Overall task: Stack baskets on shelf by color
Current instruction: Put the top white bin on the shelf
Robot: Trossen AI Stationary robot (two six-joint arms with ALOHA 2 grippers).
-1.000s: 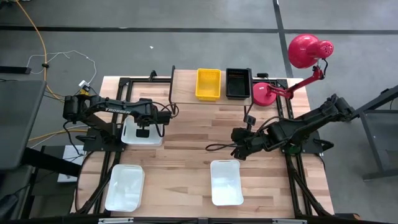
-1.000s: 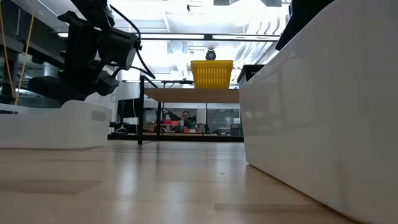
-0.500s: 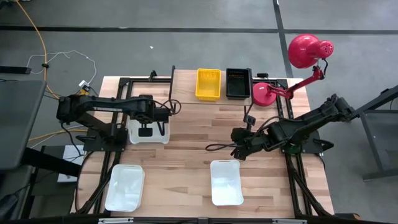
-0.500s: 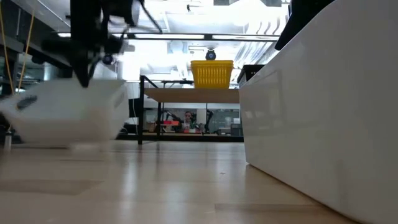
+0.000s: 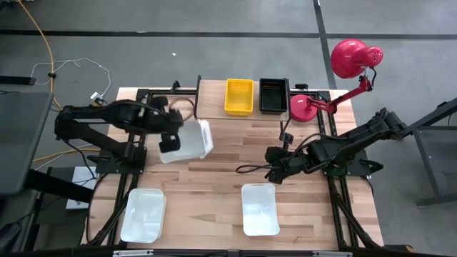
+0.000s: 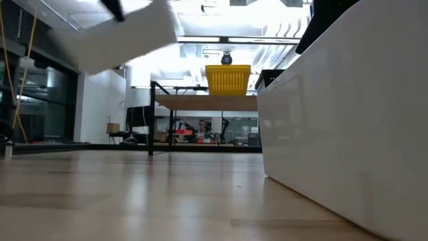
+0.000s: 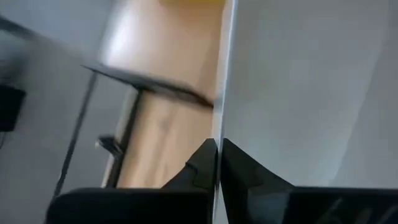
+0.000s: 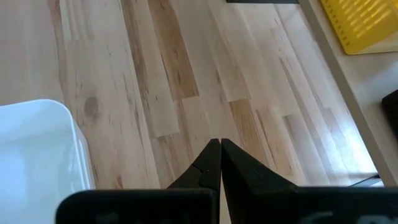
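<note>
- Nearest the table's front edge, two white baskets lay on the table (image 5: 214,178): one at the front left (image 5: 143,214) and one at the front middle (image 5: 260,208). Neither had been touched, as far as I could judge.
- My right gripper (image 5: 272,171) hovered just behind the middle basket with its fingers pressed together on nothing. That arm was only waiting.
- Farther back, my left gripper (image 5: 168,143) was clamped on the rim of a third white basket (image 5: 193,139). In the left wrist view the fingers (image 7: 202,169) pinched its thin wall.
- That basket hung tilted, clear of the table, near the shelf's left end but not over it.
- At the back stood the shelf (image 5: 213,100), its left part bare wood.
- On the shelf sat a yellow basket (image 5: 238,96) and, just beside it, a black basket (image 5: 273,95).
- Beyond the shelf's right end stood the red lamp (image 5: 346,61).
- I judged the job well short of done: no white basket was on the shelf yet. The one in my grip needed setting on the bare left part, then the other two stacked into it.
</note>
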